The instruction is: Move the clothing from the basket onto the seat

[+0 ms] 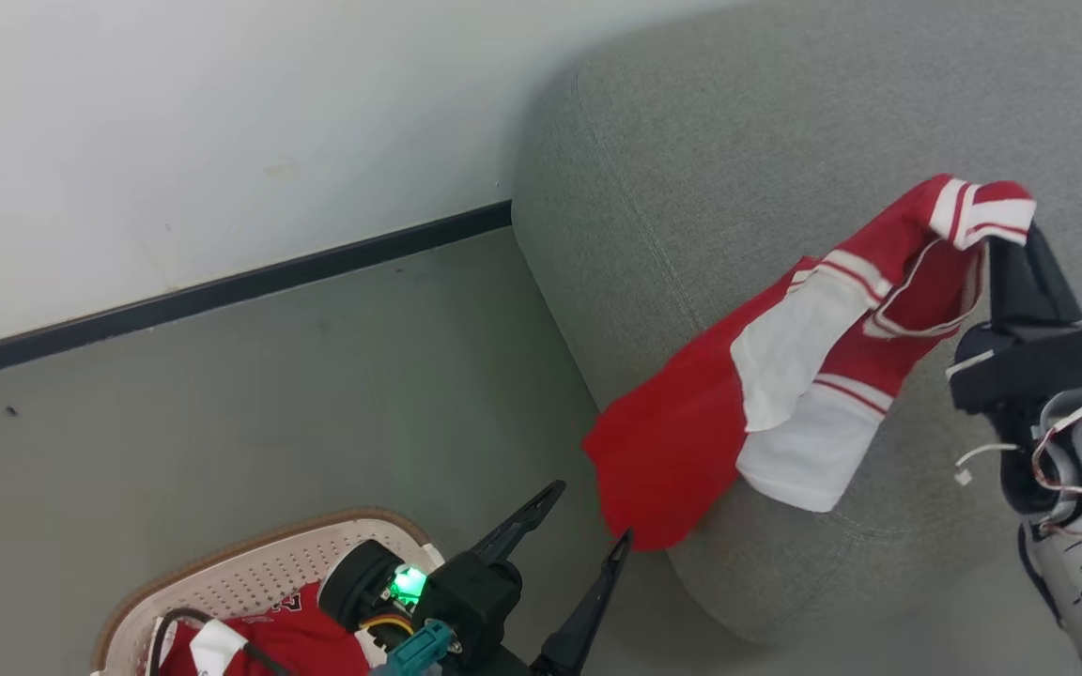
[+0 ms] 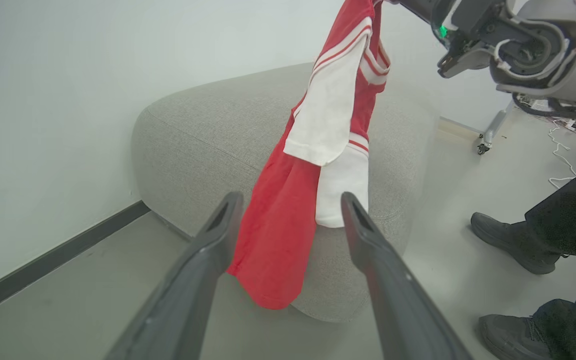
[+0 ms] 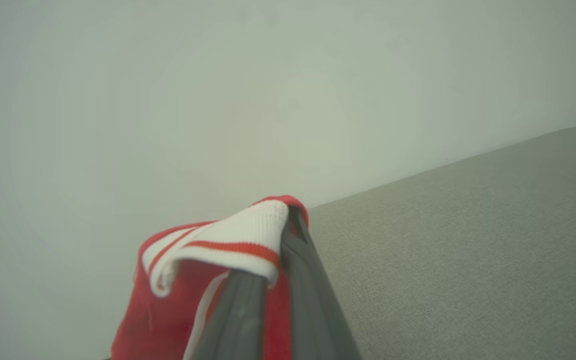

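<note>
Nearest, basket point(image 1: 250, 573) on floor, one red garment point(image 1: 287, 629) inside, its white marking unreadable; next, left gripper point(image 1: 590, 513) by basket's rim, fingers spread, empty, seemingly on standby; farther, right gripper point(image 1: 1011, 246), fingers pinching red-and-white jersey point(image 1: 785, 376) by its striped band, hung over seat point(image 1: 738, 141) front corner, likely for release.

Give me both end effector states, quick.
Left end effector: open, holding nothing.
Right end effector: shut on the red-and-white fabric shirt.
</note>
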